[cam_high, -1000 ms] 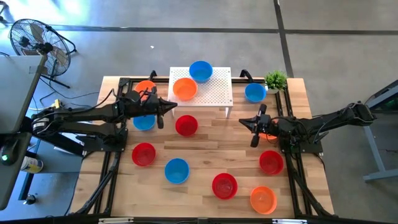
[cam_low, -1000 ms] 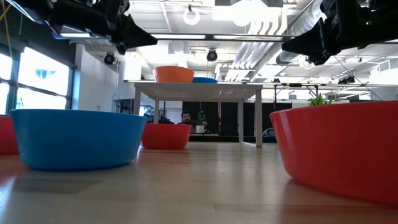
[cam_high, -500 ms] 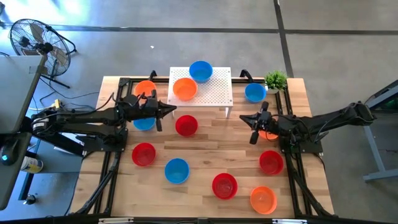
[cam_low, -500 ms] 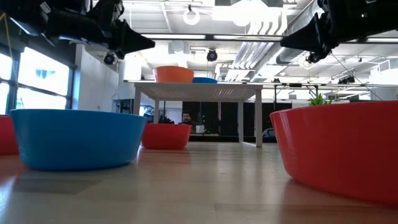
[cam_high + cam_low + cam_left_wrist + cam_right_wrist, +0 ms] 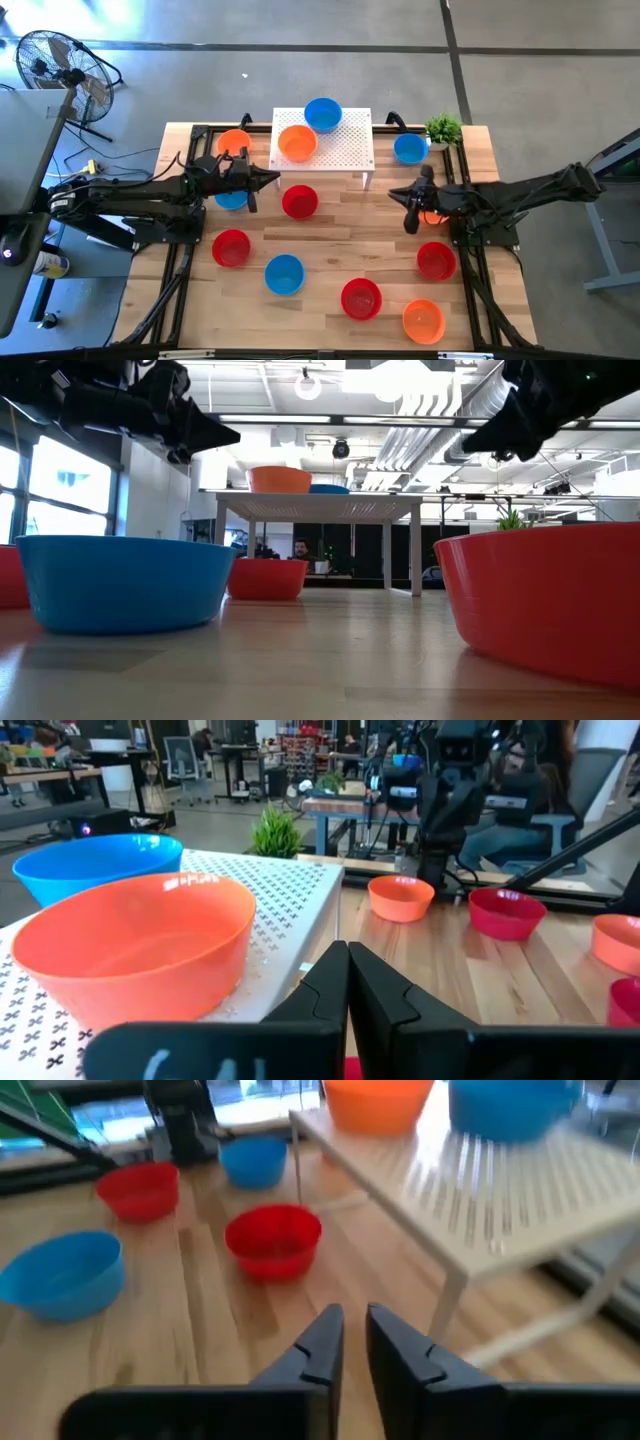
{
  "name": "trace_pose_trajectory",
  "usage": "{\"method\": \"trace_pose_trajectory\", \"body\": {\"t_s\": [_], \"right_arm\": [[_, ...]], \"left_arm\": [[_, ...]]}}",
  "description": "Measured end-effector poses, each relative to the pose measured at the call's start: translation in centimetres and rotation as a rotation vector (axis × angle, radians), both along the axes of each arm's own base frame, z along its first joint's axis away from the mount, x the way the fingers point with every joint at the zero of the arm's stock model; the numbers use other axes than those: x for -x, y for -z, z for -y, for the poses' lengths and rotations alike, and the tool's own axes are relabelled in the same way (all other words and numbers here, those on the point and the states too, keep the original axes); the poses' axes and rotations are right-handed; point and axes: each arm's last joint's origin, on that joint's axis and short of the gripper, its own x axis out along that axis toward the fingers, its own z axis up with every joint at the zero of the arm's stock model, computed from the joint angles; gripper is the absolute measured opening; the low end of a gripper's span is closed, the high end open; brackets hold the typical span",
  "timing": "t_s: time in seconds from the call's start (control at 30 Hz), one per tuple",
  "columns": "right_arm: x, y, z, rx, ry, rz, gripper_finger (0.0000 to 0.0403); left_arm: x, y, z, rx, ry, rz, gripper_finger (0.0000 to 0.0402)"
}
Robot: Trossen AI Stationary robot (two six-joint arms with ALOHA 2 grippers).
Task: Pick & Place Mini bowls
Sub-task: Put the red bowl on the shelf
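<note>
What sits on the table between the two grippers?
In the high view, one glossy red plastic bowl sits between the left gripper and right gripper, nearer the left; otherwise bare wood.

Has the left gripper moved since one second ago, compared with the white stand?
Yes. In the high view the left gripper has pulled back slightly toward its own arm's side, away from the white stand. It holds nothing, and the red bowl beside it lies untouched.

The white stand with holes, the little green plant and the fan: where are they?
white stand [image 5: 350,148]: high view, bare perforated top.
green plant [image 5: 443,128]: high view, its leaves.
fan [image 5: 50,62]: high view, round wire guard.
</note>
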Motion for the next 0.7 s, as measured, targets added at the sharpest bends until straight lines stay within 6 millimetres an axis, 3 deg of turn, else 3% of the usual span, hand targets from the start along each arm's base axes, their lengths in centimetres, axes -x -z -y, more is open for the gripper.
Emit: {"method": "trace_pose_trajectory", "body": {"t_s": [0.3,0.7], "right_arm": [[-0.2,-1.2,-0.4,-0.155,-0.006,-0.316,0.0127],[-2.3,-1.4,-0.8,-0.226,0.093,-0.622,0.0151]], "left_arm": [[0.0,-0.5,0.0,-0.015,-0.018,0.049,0.0001],[0.0,-0.4,0.0,-0.007,-0.004,0.046,0.0001]]}}
